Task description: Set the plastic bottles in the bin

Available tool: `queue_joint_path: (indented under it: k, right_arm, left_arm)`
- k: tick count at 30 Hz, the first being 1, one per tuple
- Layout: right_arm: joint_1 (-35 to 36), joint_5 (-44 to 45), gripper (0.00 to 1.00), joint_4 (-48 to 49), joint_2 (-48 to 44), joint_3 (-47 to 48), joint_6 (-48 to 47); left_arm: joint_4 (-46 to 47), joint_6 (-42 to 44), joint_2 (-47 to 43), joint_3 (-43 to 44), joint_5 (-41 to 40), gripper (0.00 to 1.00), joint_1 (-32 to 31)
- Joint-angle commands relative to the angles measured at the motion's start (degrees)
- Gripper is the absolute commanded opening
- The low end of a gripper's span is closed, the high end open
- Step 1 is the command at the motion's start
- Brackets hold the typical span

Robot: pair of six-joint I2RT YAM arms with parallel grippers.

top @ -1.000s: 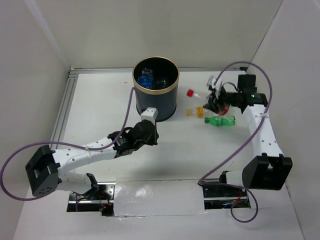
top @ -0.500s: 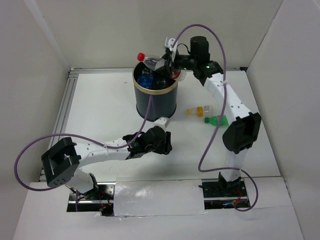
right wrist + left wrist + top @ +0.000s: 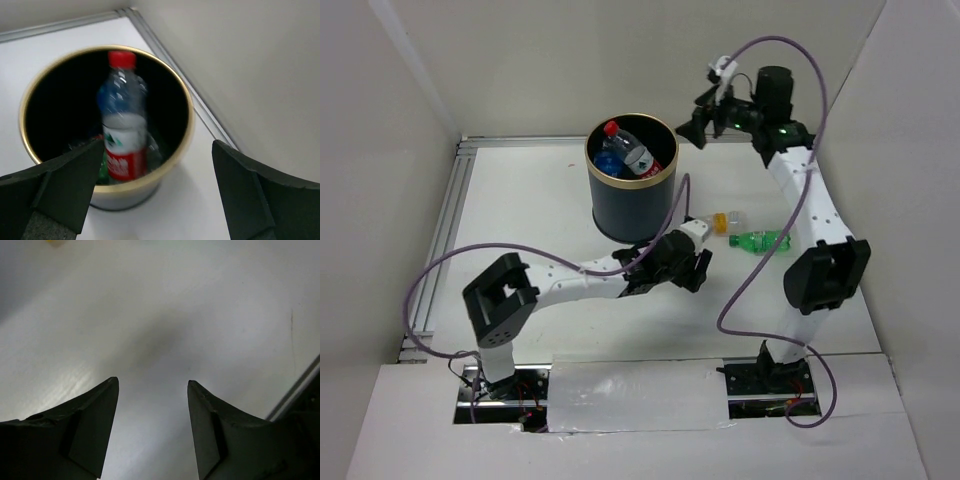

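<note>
Okay, counts red-capped bottle [image 3: 631,152] in bin [image 3: 623,213], yellow-capped bottle [image 3: 724,221] and green bottle [image 3: 760,240] waiting on counter [image 3: 520,210]; left gripper [image 3: 697,268], right gripper [image 3: 703,117] fingers apart.

Red-capped bottle [image 3: 121,127] stands inside the gold-rimmed bin [image 3: 187,131], between spread fingers [image 3: 65,182].

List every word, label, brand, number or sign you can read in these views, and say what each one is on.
No text reads clearly in any view.
Red label on the red-capped bottle in the bin: white marks, too blurred to read.
Label on the green bottle: too small to read.
Label on the yellow-labelled bottle: too small to read.
</note>
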Motion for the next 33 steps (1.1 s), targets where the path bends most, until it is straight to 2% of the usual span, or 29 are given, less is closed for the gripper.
queue_joint_path:
  k: [1, 4, 8, 12, 13, 18, 23, 26, 32, 33]
  right_arm:
    - [-7.03, 1.22, 0.95, -3.58, -8.11, -7.03, -0.83]
    - [-13.81, -0.96, 0.95, -8.67, -12.15, -16.17, -5.66]
    - [-29.78, -9.13, 0.9, -15.96, -16.54, -25.16, -11.37]
    - [-39.66, -14.94, 0.88, -27.81, -20.67, -33.6, -23.14]
    - [-41.15, -15.65, 0.88, -29.58, -21.38, -34.83, -27.42]
    - [-49.67, -18.72, 0.88, -36.09, -23.85, -38.1, -33.61]
    - [-52.07, -19.35, 0.88, -45.24, -23.32, -39.15, -41.61]
    - [-52.59, -19.87, 0.88, -45.43, -24.2, -41.08, -42.41]
    - [-52.59, -21.18, 0.88, -43.58, -27.1, -44.69, -41.88]
    - [-52.59, -21.19, 0.88, -43.58, -27.1, -45.3, -41.88]
  left_arm:
    - [2.19, 12.68, 7.14, 7.3, -0.59, 0.69, 1.79]
    - [2.19, 19.36, 13.47, 14.6, -0.59, 0.68, 3.28]
    - [4.99, 28.24, 19.79, 22.94, -5.86, 0.74, 5.4]
    - [11.14, 38.0, 25.24, 27.16, -7.09, 0.8, 6.8]
    - [11.76, 39.15, 26.22, 27.97, -5.7, 0.82, 7.68]
    - [14.15, 43.46, 29.21, 29.01, 3.44, 0.85, 10.15]
    - [14.14, 45.13, 33.6, 32.45, 8.89, 0.87, 10.76]
    - [14.14, 45.13, 35.62, 35.88, 13.88, 0.87, 11.9]
    - [12.91, 42.15, 38.53, 38.61, 17.77, 0.87, 13.14]
    - [12.39, 41.54, 39.05, 38.61, 17.78, 0.83, 13.14]
